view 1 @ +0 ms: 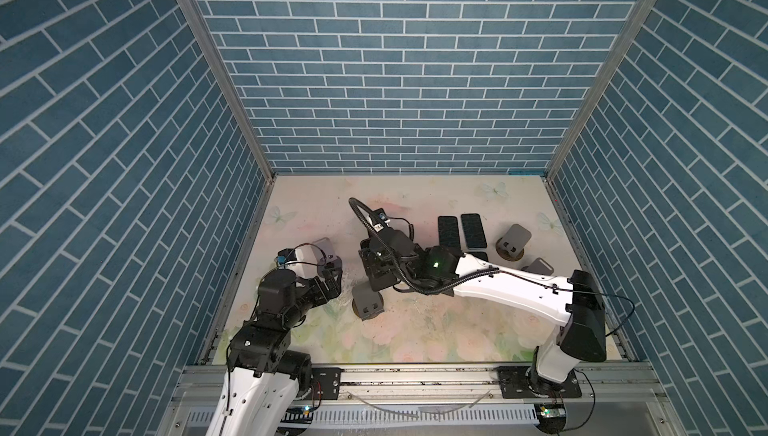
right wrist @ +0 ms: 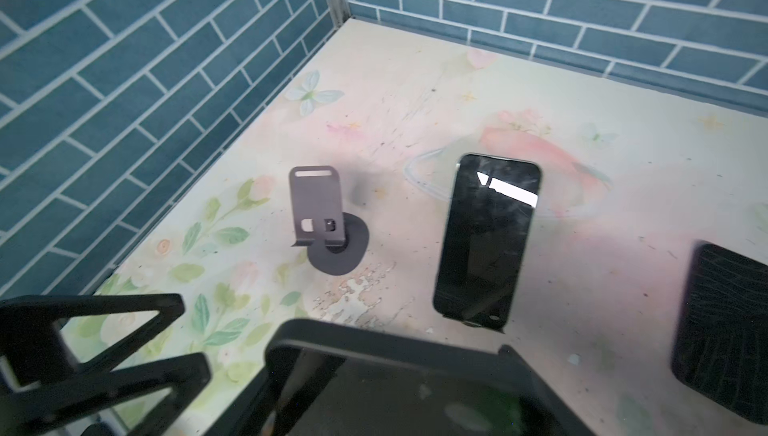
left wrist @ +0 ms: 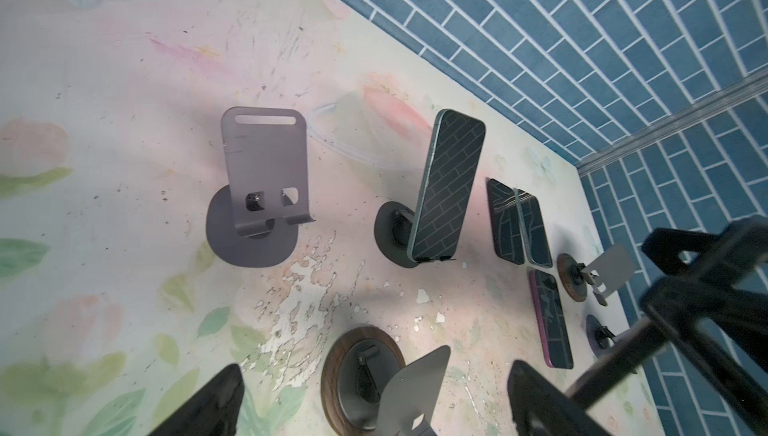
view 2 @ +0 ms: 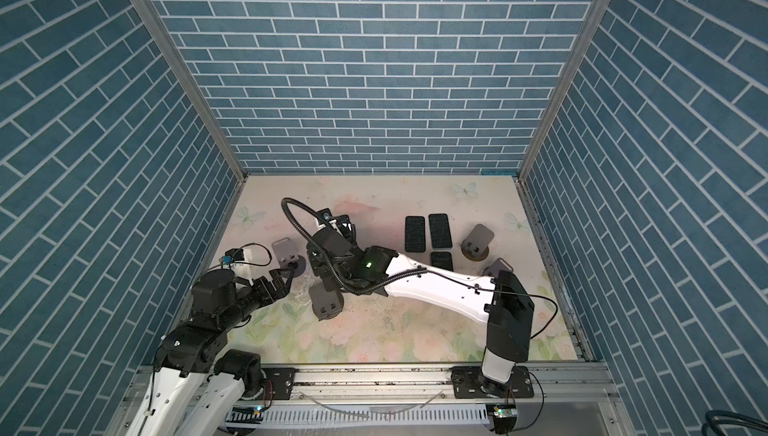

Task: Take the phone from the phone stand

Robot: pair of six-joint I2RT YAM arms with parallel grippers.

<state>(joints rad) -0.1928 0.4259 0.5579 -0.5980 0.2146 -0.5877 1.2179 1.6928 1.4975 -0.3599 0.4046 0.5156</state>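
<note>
My right gripper is shut on a black phone and holds it above the table; in both top views this gripper reaches across the middle. A second dark phone leans upright on a phone stand; the right arm hides it in both top views. My left gripper is open with nothing between its fingers. It hangs beside an empty wood-based stand and is close to the right gripper in both top views.
An empty grey stand is near the left wall. Three phones lie flat at the back right. Two more empty stands stand by the right wall. Blue brick walls enclose the floral table.
</note>
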